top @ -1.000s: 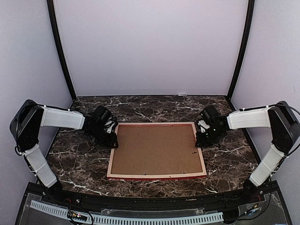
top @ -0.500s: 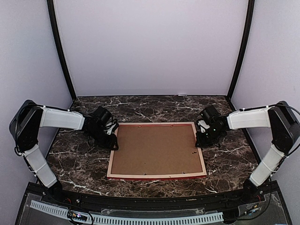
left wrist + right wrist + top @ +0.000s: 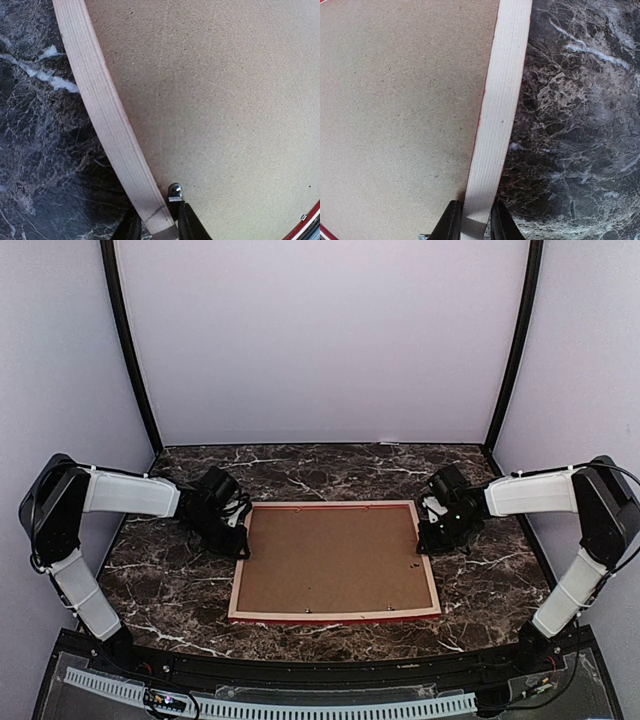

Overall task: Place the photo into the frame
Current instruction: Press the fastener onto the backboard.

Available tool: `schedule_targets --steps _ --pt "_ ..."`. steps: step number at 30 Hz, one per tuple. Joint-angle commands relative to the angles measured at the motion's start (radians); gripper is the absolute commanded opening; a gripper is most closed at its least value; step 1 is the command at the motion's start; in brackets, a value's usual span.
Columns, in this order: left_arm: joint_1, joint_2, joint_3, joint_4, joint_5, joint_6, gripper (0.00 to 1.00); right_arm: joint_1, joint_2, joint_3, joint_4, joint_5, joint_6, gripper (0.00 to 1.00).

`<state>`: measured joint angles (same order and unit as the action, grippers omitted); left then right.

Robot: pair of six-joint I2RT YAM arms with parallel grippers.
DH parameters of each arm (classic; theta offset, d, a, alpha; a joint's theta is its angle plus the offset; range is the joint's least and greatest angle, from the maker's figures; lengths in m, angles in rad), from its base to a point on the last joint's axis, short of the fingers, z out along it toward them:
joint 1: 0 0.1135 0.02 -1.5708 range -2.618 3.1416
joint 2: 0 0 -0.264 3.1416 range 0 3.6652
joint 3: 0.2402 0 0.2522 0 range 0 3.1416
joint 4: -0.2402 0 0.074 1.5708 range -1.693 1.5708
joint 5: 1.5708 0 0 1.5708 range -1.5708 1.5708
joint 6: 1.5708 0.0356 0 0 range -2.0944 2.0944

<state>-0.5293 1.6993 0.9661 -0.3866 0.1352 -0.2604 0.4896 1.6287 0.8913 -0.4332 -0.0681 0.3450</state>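
Note:
The frame (image 3: 335, 616) lies face down on the marble table, its pale wood back up and a red edge showing. A brown backing board (image 3: 335, 558) fills it. The photo is hidden. My left gripper (image 3: 240, 545) is at the frame's left rail. In the left wrist view its fingers (image 3: 133, 227) clamp the pale rail (image 3: 107, 120), next to a small metal tab (image 3: 175, 190). My right gripper (image 3: 425, 540) is at the right rail. The right wrist view shows that gripper (image 3: 474, 222) shut on the rail (image 3: 502, 90), beside the board (image 3: 400, 110).
Dark veined marble (image 3: 170, 590) surrounds the frame on all sides. Plain walls and two black posts (image 3: 130, 350) close in the back and sides. A black strip (image 3: 300, 680) runs along the table's near edge.
My left gripper has shifted very slightly at the left rail. The frame and my right arm have not moved.

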Motion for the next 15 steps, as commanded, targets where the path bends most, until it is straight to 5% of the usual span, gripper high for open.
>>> schedule_targets --steps 1,4,7,9,15 --pt "-0.001 -0.030 -0.033 0.032 -0.067 0.017 0.16 -0.002 0.007 -0.026 -0.006 -0.013 -0.023 0.20" --pt "-0.001 -0.058 -0.048 0.051 -0.061 0.000 0.26 -0.003 0.004 -0.028 -0.009 -0.012 -0.023 0.20" --pt "-0.001 -0.071 -0.051 0.049 -0.045 -0.015 0.53 -0.002 0.003 -0.027 -0.008 -0.012 -0.023 0.21" --pt "-0.001 -0.082 -0.057 0.045 -0.031 -0.028 0.61 -0.002 0.001 -0.026 -0.010 -0.012 -0.022 0.21" --pt "-0.001 -0.127 -0.091 0.043 0.025 -0.072 0.66 -0.002 -0.023 -0.028 -0.018 0.001 -0.016 0.26"
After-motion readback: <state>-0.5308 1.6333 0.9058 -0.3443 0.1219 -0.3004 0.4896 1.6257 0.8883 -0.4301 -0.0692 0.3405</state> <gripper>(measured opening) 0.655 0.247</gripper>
